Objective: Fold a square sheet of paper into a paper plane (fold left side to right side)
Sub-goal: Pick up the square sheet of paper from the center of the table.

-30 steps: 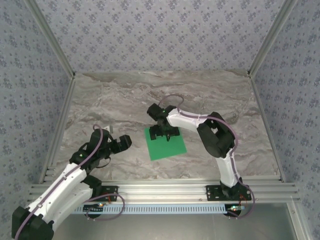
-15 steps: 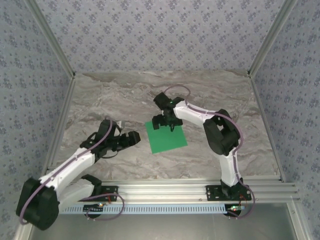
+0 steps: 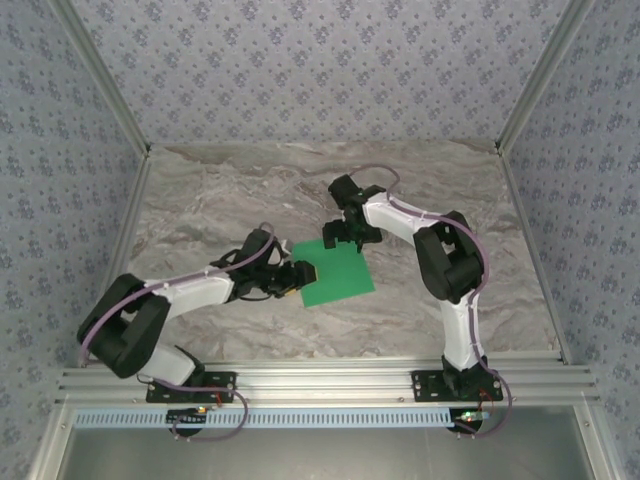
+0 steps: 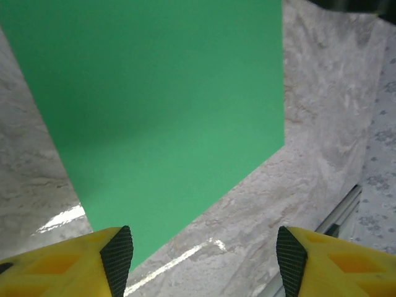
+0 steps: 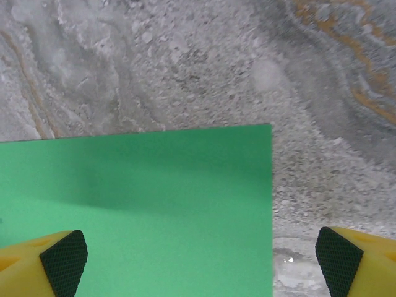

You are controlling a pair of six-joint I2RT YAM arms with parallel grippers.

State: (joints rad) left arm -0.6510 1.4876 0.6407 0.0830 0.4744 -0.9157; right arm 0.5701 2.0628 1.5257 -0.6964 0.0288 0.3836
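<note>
Flat bright-green square paper sheet (image 3: 338, 275) on marble surface (image 3: 210, 200). Left tool (image 3: 299, 277) released, straddling left edge, probably for lifting. Right tool (image 3: 341, 236) released, above far corner.

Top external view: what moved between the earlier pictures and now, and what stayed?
The left gripper swung right across the grey marble table to the left edge of the flat bright green square sheet of paper. The right gripper drew back from over the sheet to its far edge. Nothing was gripped; the sheet stayed flat but slid a little toward the back.
</note>
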